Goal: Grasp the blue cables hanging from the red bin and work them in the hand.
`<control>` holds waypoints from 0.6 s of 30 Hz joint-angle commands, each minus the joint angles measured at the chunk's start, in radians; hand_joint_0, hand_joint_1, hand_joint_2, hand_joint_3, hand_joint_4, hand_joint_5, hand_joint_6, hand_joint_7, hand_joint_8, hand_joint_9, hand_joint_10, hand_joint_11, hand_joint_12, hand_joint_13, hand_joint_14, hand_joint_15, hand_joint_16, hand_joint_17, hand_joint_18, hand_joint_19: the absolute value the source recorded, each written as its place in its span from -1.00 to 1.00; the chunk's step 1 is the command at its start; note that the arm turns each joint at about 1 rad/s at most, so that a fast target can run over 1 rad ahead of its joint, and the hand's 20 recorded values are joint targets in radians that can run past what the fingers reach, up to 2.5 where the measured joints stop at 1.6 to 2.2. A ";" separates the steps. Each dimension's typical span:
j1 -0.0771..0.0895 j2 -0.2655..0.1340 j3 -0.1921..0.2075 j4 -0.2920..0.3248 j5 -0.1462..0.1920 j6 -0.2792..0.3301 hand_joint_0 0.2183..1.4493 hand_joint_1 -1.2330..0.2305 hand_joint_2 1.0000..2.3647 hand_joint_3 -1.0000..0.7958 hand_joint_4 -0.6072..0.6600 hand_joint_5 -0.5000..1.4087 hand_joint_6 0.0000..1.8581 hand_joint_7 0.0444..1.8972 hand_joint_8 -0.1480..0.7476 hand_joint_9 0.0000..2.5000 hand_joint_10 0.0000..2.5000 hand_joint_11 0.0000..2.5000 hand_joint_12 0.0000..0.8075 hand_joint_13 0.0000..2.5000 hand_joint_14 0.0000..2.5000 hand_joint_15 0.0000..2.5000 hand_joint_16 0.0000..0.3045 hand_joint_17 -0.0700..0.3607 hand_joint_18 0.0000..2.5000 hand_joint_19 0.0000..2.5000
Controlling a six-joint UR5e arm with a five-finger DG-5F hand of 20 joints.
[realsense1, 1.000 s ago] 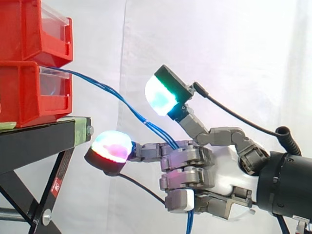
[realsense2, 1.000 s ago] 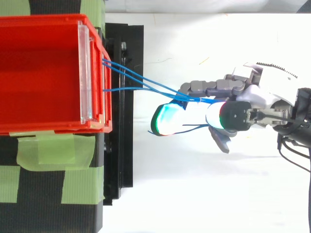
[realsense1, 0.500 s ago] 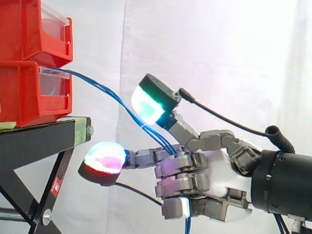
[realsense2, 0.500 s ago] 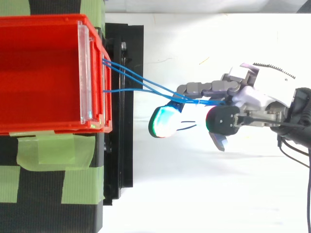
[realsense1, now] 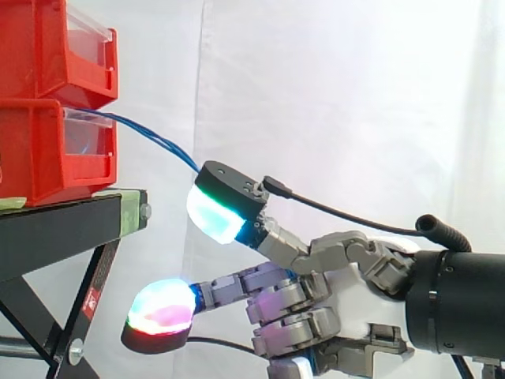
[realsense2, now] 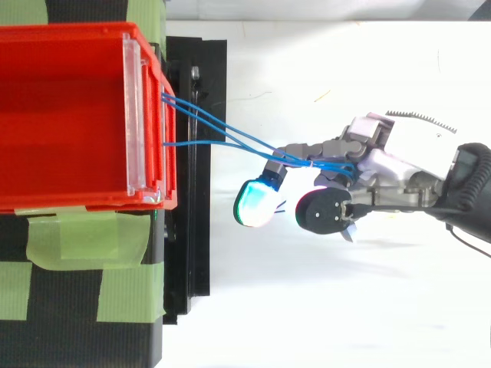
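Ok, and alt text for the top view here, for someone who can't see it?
Seen from above, the robot hand, coming in from the right, has its fingers curled round thin blue cables that run out of the front of a red bin on the left. The bin sits on a black stand patched with green tape.

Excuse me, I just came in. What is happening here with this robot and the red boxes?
A robot hand is handling the blue cables that come out at the front of the lower red bin, which sits on a black stand. Its fingers are curled round the cables, so it has them in its grasp. The cables run through the air from the bin down to the hand, which is beside the stand and lower than the bin.
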 commanded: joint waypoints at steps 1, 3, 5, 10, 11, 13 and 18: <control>0.001 0.000 0.000 -0.009 -0.002 -0.003 -0.07 -0.10 -1.00 -0.95 0.54 -0.02 -0.98 0.18 0.55 0.60 1.00 1.00 0.90 0.77 1.00 0.70 0.51 0.13 1.00 -0.32; 0.001 0.001 0.000 -0.009 -0.001 -0.004 -0.07 -0.10 -1.00 -0.95 0.54 -0.02 -0.98 0.18 0.54 0.60 1.00 1.00 0.90 0.77 1.00 0.70 0.51 0.12 1.00 -0.33; 0.001 0.001 0.000 -0.012 -0.002 -0.006 -0.07 -0.10 -1.00 -0.95 0.54 -0.02 -0.98 0.18 0.54 0.60 1.00 1.00 0.90 0.77 1.00 0.70 0.52 0.13 1.00 -0.33; 0.001 0.050 0.000 -0.079 0.002 -0.012 -0.07 -0.11 -1.00 -0.95 0.54 -0.02 -0.98 0.18 0.54 0.60 1.00 1.00 0.89 0.76 1.00 0.71 0.52 0.13 1.00 -0.34; 0.001 0.061 0.000 -0.093 0.004 -0.015 -0.08 -0.10 -1.00 -0.95 0.54 -0.02 -0.98 0.18 0.54 0.60 1.00 1.00 0.89 0.76 1.00 0.71 0.51 0.13 1.00 -0.34; 0.001 0.090 0.000 -0.156 0.007 -0.023 -0.08 -0.10 -1.00 -0.95 0.53 -0.02 -0.98 0.18 0.54 0.60 1.00 1.00 0.89 0.76 1.00 0.71 0.51 0.13 1.00 -0.34; 0.001 0.109 0.000 -0.199 0.007 -0.024 -0.07 -0.11 -1.00 -0.95 0.53 -0.02 -0.98 0.18 0.54 0.60 1.00 1.00 0.89 0.76 1.00 0.71 0.51 0.12 1.00 -0.34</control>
